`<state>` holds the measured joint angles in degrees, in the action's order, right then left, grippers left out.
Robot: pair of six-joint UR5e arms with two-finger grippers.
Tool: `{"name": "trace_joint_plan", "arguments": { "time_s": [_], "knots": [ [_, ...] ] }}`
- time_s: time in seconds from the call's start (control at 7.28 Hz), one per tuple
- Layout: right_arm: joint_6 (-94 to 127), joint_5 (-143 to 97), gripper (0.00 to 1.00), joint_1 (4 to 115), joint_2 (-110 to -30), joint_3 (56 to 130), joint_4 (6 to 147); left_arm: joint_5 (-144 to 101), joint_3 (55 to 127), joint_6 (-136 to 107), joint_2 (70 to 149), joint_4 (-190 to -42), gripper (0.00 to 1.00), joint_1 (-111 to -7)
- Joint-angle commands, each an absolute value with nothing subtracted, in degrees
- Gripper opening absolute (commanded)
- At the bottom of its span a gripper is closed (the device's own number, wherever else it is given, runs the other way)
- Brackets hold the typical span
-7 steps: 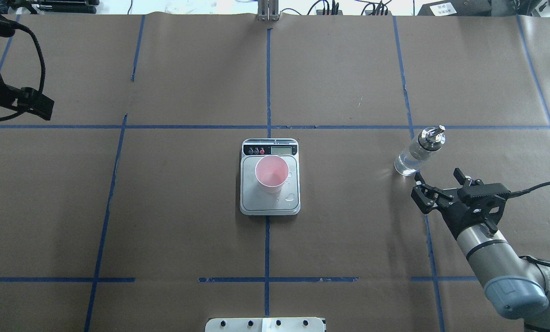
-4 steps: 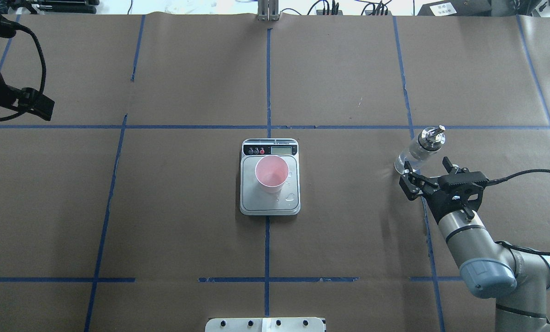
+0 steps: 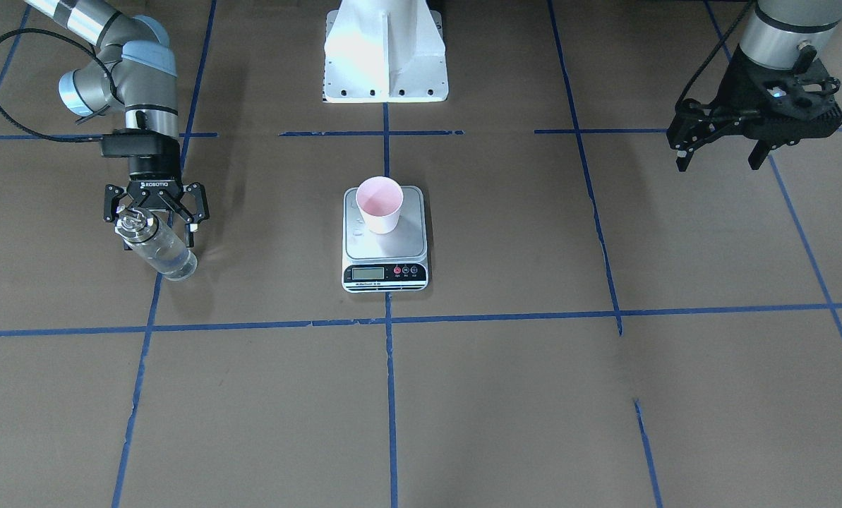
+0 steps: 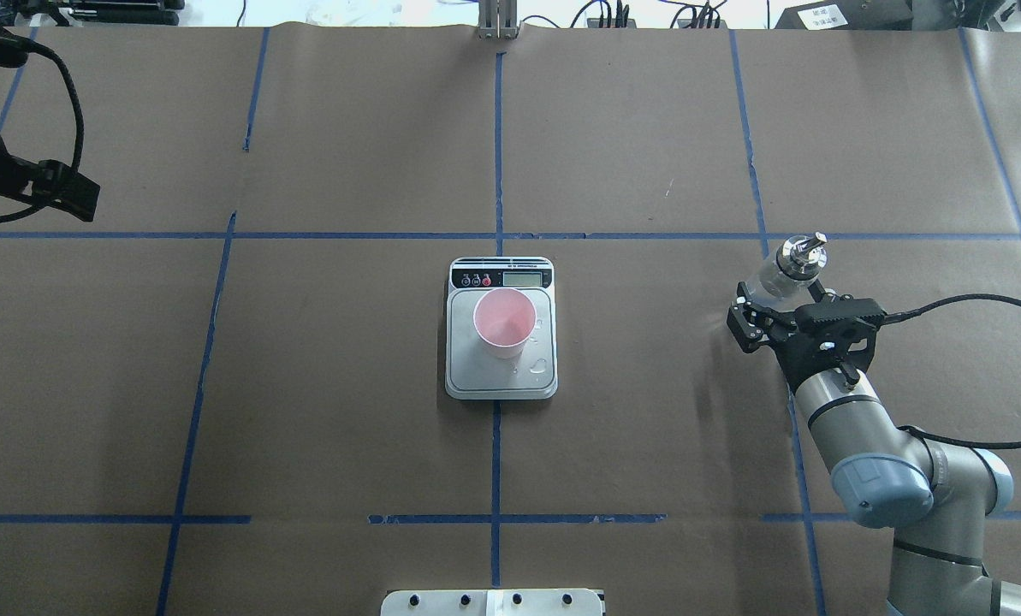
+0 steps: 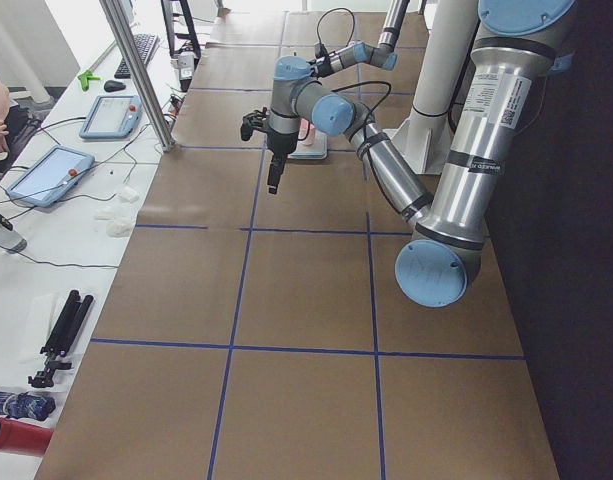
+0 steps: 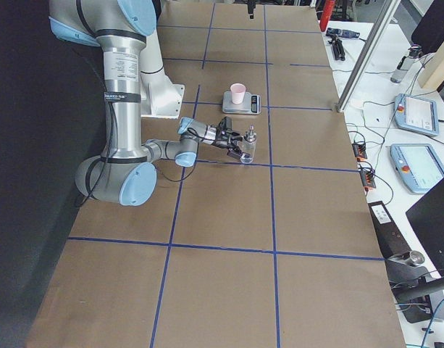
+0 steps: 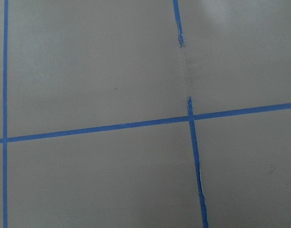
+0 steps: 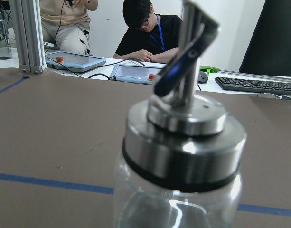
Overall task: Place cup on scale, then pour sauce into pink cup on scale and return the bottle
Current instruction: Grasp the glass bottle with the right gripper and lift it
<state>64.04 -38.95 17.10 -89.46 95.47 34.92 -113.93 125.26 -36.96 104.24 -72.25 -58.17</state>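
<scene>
The pink cup (image 4: 504,321) (image 3: 379,204) stands upright on the silver scale (image 4: 501,383) (image 3: 385,248) at the table's centre. The clear glass bottle (image 4: 794,257) (image 3: 161,248) with its metal pourer stands on the robot's right, holding clear sauce. My right gripper (image 4: 780,301) (image 3: 154,220) is open, with a finger on either side of the bottle's upper body and not closed on it. The right wrist view is filled by the bottle's collar (image 8: 183,142) and spout. My left gripper (image 3: 720,161) (image 4: 65,192) hangs open and empty, high at the far left.
A few water drops (image 4: 540,366) lie on the scale's platform beside the cup. The white robot base (image 3: 385,56) is at the near edge. Past the far edge are people and tablets (image 8: 136,71). Blue tape lines (image 7: 190,118) cross the brown paper.
My right gripper has moved forward and to the left, from short of the bottle to straddling it. The left arm, cup and scale have stayed put.
</scene>
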Motion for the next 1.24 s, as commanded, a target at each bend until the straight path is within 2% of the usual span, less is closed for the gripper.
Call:
{"name": "trace_joint_plan", "arguments": {
  "time_s": [0.0, 0.14, 0.27, 0.41, 0.55, 0.82, 1.1],
  "knots": [
    [63.7, -40.2, 1.0, 18.5, -88.8, 94.7, 35.0, -114.0, 125.3, -37.0, 104.3, -72.2, 1.0, -58.4],
    [63.6, -40.6, 1.0, 19.1, -88.6, 94.2, 35.0, -114.1, 125.4, -37.0, 104.3, -72.2, 1.0, -58.4],
    [63.2, -41.6, 0.76, 19.8, -88.5, 94.2, 35.0, -114.2, 125.4, -37.0, 104.3, -72.2, 1.0, -58.4],
    [61.1, -42.3, 0.25, 20.8, -86.9, 93.8, 34.9, -114.2, 125.4, -37.1, 104.3, -72.2, 1.0, -58.4],
    [60.5, -44.1, 0.0, 21.9, -86.3, 94.6, 34.6, -114.3, 125.4, -37.2, 104.4, -72.2, 1.0, -58.4],
    [49.8, -50.6, 0.0, 26.7, -85.9, 99.1, 35.0, -114.3, 125.6, -37.2, 104.4, -72.2, 1.0, -58.6],
    [44.9, -52.2, 0.0, 28.4, -84.5, 104.2, 42.6, -114.3, 125.5, -37.6, 104.6, -72.1, 1.0, -58.8]
  ]
}}
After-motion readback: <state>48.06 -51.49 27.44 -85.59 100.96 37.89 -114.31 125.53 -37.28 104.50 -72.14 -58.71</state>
